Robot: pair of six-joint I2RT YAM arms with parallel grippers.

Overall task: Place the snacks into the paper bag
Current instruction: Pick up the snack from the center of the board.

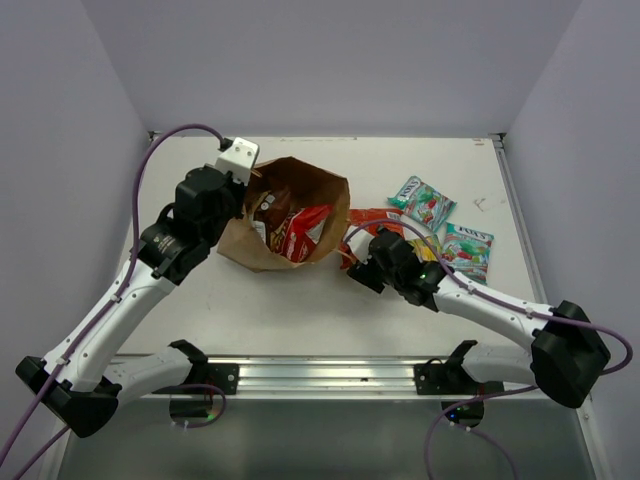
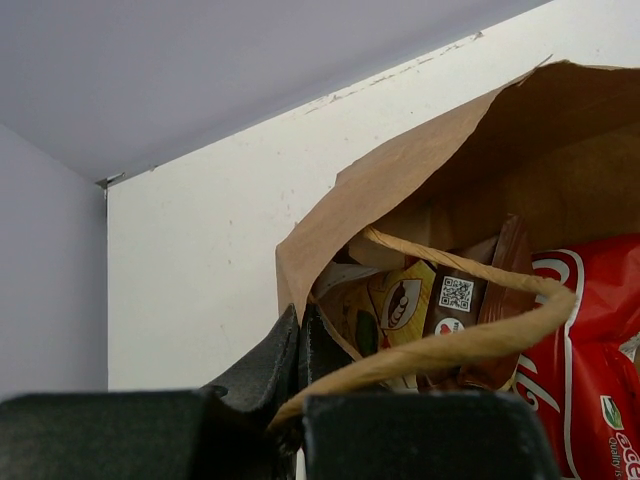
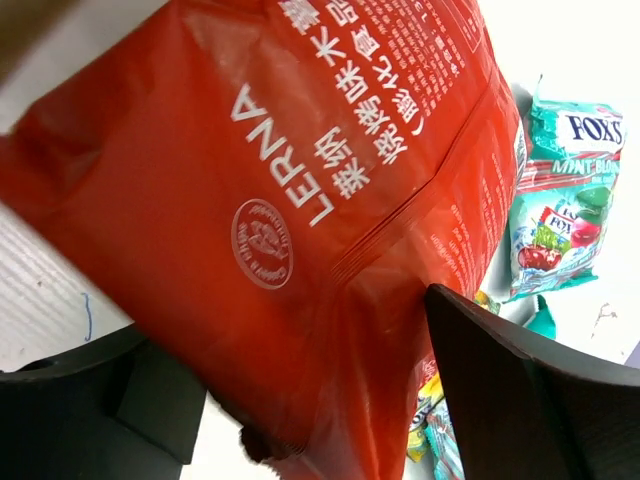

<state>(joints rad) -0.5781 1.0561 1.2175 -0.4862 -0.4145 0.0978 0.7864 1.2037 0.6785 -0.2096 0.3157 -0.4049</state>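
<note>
The brown paper bag (image 1: 262,250) lies with its mouth open toward me. Inside it are a red-white packet (image 1: 305,232) (image 2: 590,340) and a brown chip packet (image 2: 470,300). My left gripper (image 1: 243,197) (image 2: 300,325) is shut on the bag's left rim, and a twisted handle (image 2: 450,345) loops across in front of it. A red-orange bag (image 1: 372,222) (image 3: 300,180) lies just right of the paper bag. My right gripper (image 1: 357,262) (image 3: 290,330) is open, with the near end of the red-orange bag between its wide jaws.
Two green candy bags (image 1: 422,200) (image 1: 468,250) lie to the right of the red-orange bag; both show in the right wrist view. A yellow-patterned packet (image 3: 425,430) peeks out beneath the red-orange bag. Walls close the table at the back and sides.
</note>
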